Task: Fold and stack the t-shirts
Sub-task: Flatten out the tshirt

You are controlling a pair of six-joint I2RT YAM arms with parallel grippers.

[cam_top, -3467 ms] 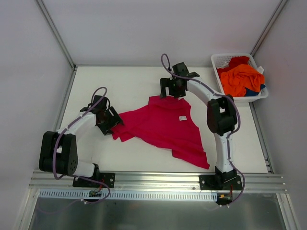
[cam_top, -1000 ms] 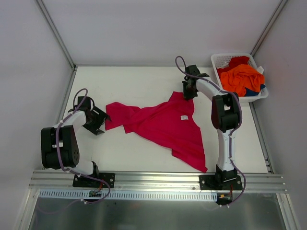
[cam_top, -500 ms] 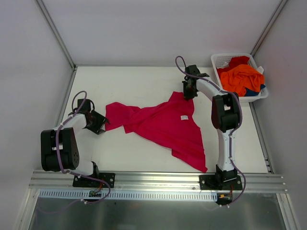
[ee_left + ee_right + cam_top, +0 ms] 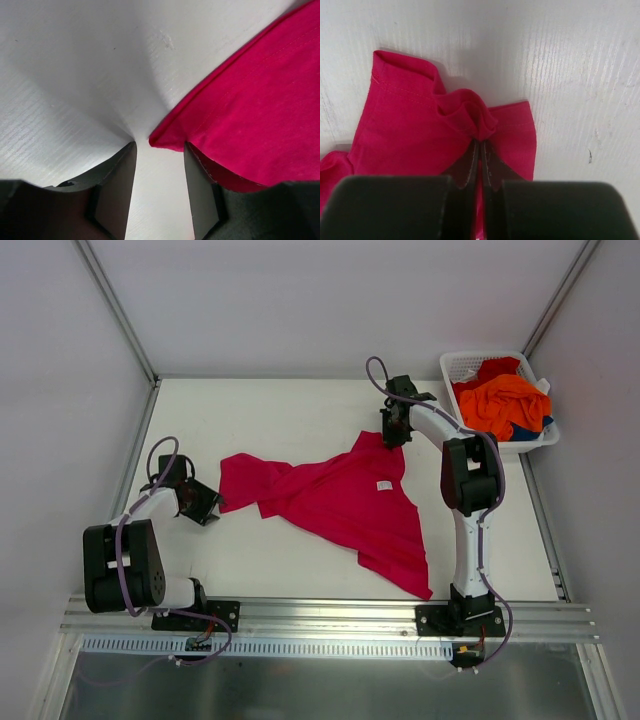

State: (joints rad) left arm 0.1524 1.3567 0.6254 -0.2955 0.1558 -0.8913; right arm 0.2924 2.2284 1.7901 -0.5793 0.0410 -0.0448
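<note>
The magenta-pink t-shirt (image 4: 340, 502) lies spread on the white table, with its small white label (image 4: 381, 485) facing up. My left gripper (image 4: 213, 503) is open at the shirt's left corner. In the left wrist view the corner's tip sits just ahead of the open gripper (image 4: 159, 147), and the shirt (image 4: 250, 110) runs off to the right. My right gripper (image 4: 389, 436) is shut on the shirt's far edge. In the right wrist view the gripper (image 4: 480, 142) pinches a bunched fold of the shirt (image 4: 410, 130).
A white slotted basket (image 4: 462, 367) stands at the back right. It holds an orange shirt (image 4: 505, 405), a red one (image 4: 497, 368) and a blue one (image 4: 532, 429). Metal frame posts run along both sides. A rail runs along the near edge.
Since 3.5 s ago the shirt's left part has been drawn out to the left and its far edge to the right. In the last second only the left gripper shifted slightly toward the near edge.
</note>
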